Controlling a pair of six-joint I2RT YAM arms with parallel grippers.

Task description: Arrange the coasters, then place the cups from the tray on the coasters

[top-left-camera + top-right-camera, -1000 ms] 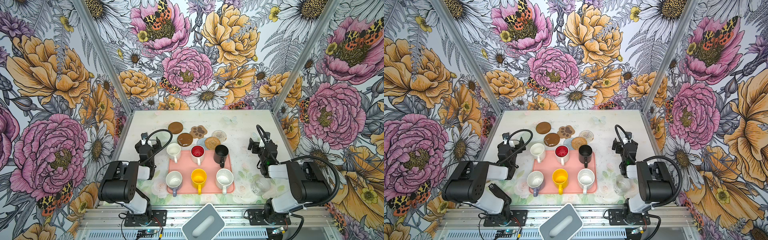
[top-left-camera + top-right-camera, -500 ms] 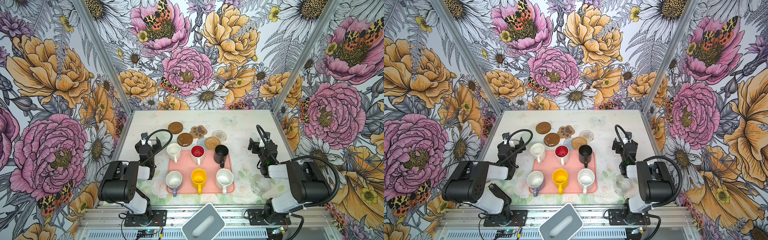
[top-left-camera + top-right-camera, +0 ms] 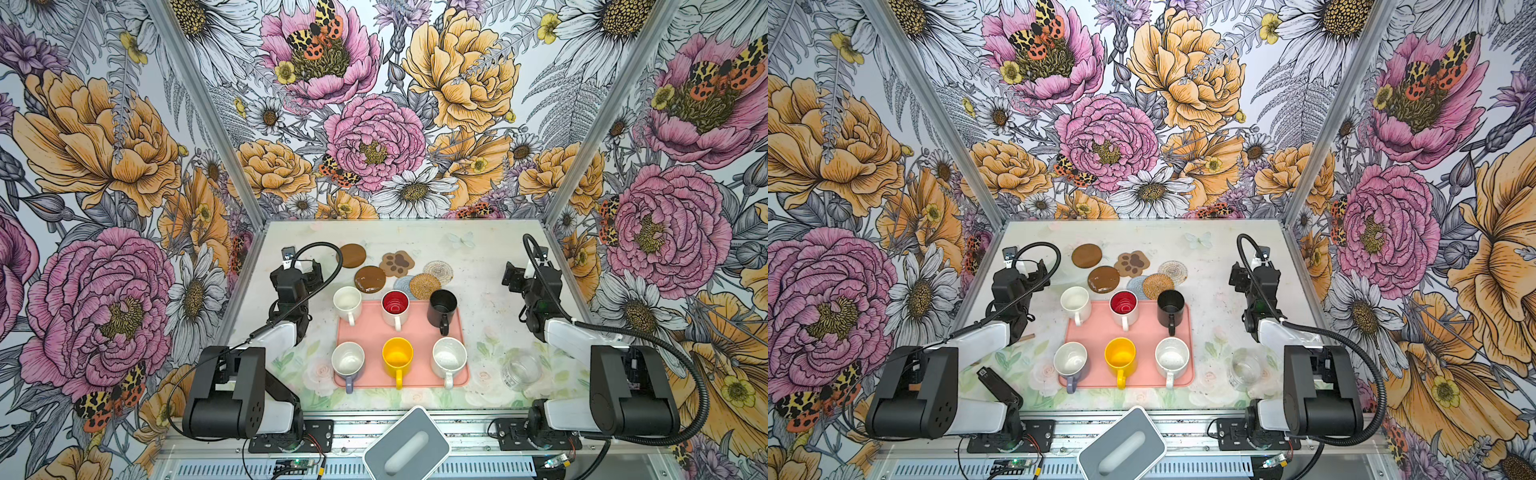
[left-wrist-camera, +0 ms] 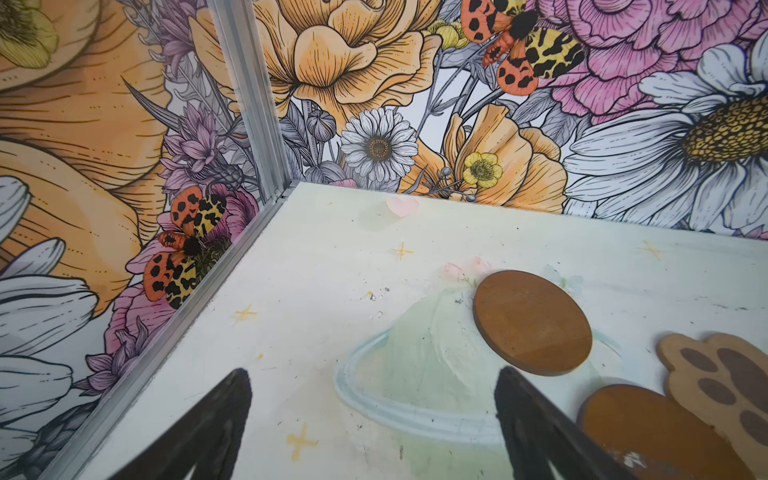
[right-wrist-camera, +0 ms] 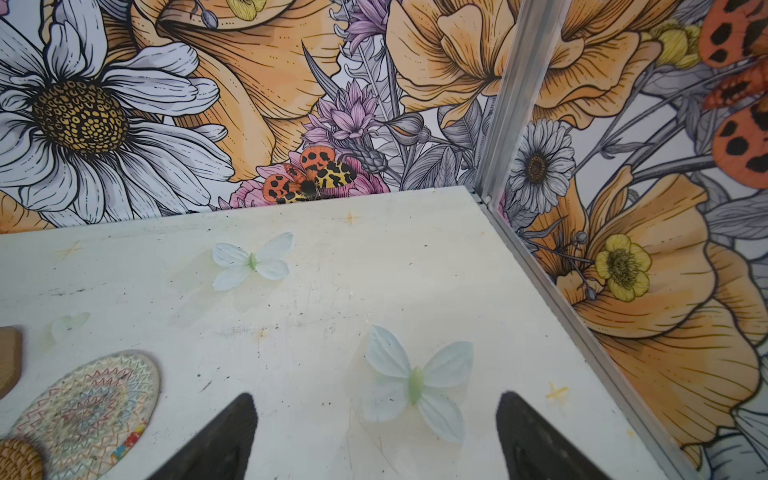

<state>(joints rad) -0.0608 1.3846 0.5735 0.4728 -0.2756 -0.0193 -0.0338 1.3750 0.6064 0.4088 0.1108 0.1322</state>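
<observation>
Several cups stand on the salmon-pink tray (image 3: 417, 330): white (image 3: 347, 300), red-inside (image 3: 395, 303) and black (image 3: 443, 305) in the far row, lavender (image 3: 348, 360), yellow (image 3: 397, 357) and speckled white (image 3: 449, 358) in the near row. Beyond the tray the coasters cluster together: two brown discs (image 3: 351, 255) (image 3: 370, 279), a paw shape (image 3: 397, 263), a grey-blue round (image 3: 402, 284), a tan woven round (image 3: 424, 286) and a pale patterned woven round (image 3: 438, 272). My left gripper (image 4: 374, 419) hovers open and empty left of the discs. My right gripper (image 5: 374, 432) is open and empty over bare table, right of the coasters.
A clear glass jar (image 3: 520, 370) stands right of the tray near the right arm's base. A grey device (image 3: 406, 451) sits at the front edge. Flowered walls with metal frame posts close the table on three sides.
</observation>
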